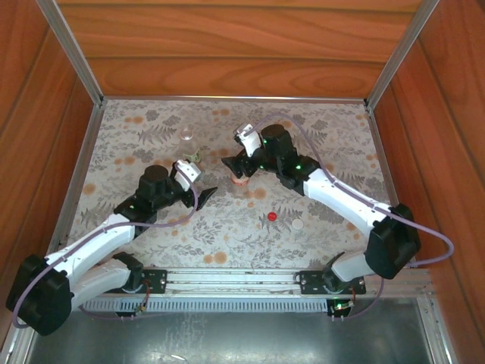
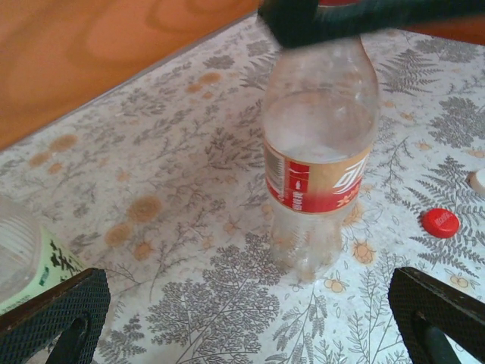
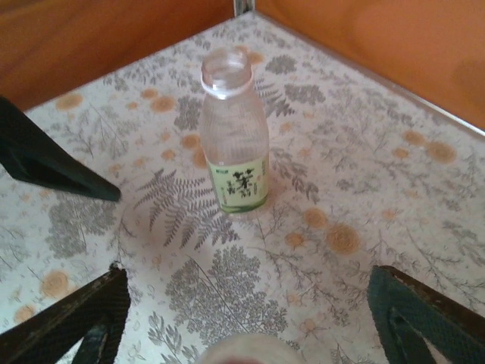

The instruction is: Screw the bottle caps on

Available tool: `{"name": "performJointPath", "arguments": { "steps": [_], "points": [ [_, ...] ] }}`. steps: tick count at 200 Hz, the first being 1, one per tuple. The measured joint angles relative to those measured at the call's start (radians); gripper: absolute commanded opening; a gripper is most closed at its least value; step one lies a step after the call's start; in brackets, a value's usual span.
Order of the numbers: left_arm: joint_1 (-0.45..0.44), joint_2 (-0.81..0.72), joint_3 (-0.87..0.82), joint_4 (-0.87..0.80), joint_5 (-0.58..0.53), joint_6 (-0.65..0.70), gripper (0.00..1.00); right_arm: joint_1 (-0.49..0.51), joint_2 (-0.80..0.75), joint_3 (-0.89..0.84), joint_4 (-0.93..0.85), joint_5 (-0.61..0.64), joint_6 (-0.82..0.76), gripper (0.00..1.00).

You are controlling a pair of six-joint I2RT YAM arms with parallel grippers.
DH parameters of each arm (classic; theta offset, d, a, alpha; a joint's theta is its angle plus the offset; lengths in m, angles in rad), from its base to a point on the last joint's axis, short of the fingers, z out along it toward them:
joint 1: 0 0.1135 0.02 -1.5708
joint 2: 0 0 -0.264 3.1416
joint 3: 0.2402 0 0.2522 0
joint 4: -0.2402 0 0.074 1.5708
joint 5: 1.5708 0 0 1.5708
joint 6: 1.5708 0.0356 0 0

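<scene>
Two upright bottles stand mid-table as obstacles: the green-label bottle [image 1: 187, 136] back left, the red-label bottle [image 1: 239, 180] at centre. Bare tabletop [image 1: 348, 144] lies open at right, beyond a red cap [image 1: 272, 216] and a white cap [image 1: 298, 225].

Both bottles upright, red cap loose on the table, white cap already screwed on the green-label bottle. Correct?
Not quite. The right wrist view shows the green-label bottle with a bare, open neck. In the top view the white cap lies loose on the table beside the red cap. The rest holds.
</scene>
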Motion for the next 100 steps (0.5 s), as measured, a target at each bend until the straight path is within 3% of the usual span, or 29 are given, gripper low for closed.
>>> {"name": "performJointPath", "arguments": {
  "steps": [57,100],
  "points": [
    [-0.014,0.024,0.002,0.002,0.015,0.016,1.0,0.0,-0.255,-0.105,-0.071,0.083,0.065,1.0],
    [-0.017,0.025,-0.005,0.059,0.033,0.017,1.0,0.0,-0.484,-0.211,-0.327,0.24,0.205,1.0]
  ]
}}
